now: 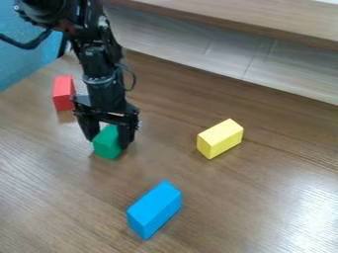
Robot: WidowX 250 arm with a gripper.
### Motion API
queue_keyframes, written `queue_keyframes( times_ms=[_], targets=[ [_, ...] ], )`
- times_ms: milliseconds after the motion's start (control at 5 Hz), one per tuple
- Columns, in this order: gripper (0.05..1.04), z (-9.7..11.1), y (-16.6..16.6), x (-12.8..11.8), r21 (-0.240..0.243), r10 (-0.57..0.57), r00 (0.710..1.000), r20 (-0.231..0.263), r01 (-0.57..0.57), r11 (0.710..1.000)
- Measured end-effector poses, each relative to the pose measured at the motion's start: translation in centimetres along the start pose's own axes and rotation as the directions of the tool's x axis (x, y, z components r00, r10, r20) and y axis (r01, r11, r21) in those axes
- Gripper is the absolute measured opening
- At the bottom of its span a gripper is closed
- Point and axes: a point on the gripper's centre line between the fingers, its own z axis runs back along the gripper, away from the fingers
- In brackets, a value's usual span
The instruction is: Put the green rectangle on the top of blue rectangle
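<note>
Seen from the blue rectangle, the claw and the green rectangle its open fingers straddle lie farther from the camera and to the view's left. The blue one's long axis slants from near left to far right, so the carry should come nearer and rightward.

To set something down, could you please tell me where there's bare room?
In view, bare tabletop lies right of the blue block, below the yellow block, and to the blue block's left. It's crowded around the gripper, with the green block between its fingers and the red block nearby.
</note>
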Motion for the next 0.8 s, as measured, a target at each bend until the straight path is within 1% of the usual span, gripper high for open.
queue_keyframes(
  times_ms=[200,400,600,800],
  targets=[
    [0.634,-0.6,-0.6,-0.4,-0.032,-0.001,1.000,0.010,0.001,0.999],
    [0.597,-0.4,-0.5,-0.5,-0.047,0.002,1.000,0.021,-0.001,0.999],
    [0.597,-0.4,-0.5,-0.8,-0.044,-0.006,1.000,0.018,0.007,0.999],
    [0.597,0.8,-1.1,-1.2,-0.074,-0.009,0.999,0.035,0.012,0.997]
  ],
)
